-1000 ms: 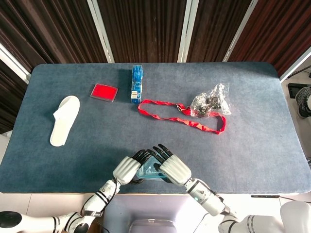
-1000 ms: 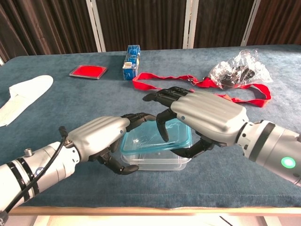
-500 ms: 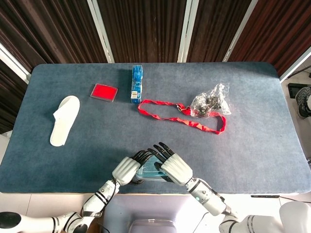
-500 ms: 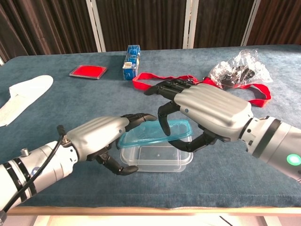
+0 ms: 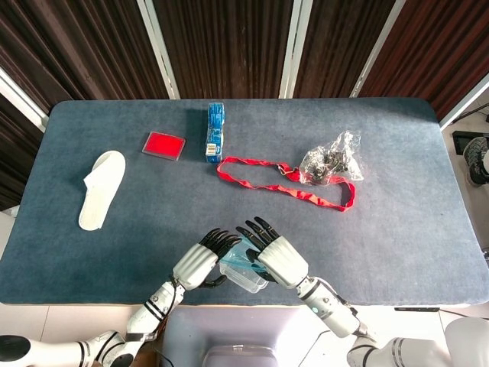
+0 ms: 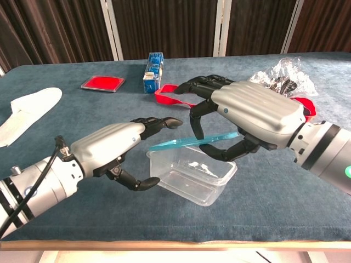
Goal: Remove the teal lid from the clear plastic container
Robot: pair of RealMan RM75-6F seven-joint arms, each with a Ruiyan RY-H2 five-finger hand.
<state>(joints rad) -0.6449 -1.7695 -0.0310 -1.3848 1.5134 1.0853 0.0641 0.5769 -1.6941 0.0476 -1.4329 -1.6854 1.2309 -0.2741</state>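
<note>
The clear plastic container (image 6: 192,174) (image 5: 246,277) sits near the table's front edge, skewed and uncovered. My right hand (image 6: 249,116) (image 5: 279,257) holds the teal lid (image 6: 189,141) (image 5: 238,255) lifted and tilted just above the container's rim, with fingers over its top and the thumb under it. My left hand (image 6: 112,150) (image 5: 200,262) is beside the container's left end with its fingers curved and apart; it does not grip the container, and its thumb lies close to the left corner.
Further back lie a red flat case (image 5: 164,144), a blue box (image 5: 214,131), a red lanyard (image 5: 283,182) and a clear bag of dark parts (image 5: 330,159). A white slipper (image 5: 101,189) lies at the left.
My right hand has raised the teal lid off the container and tilted it. The container has turned askew and shifted right, and my left hand has drawn back from it.
</note>
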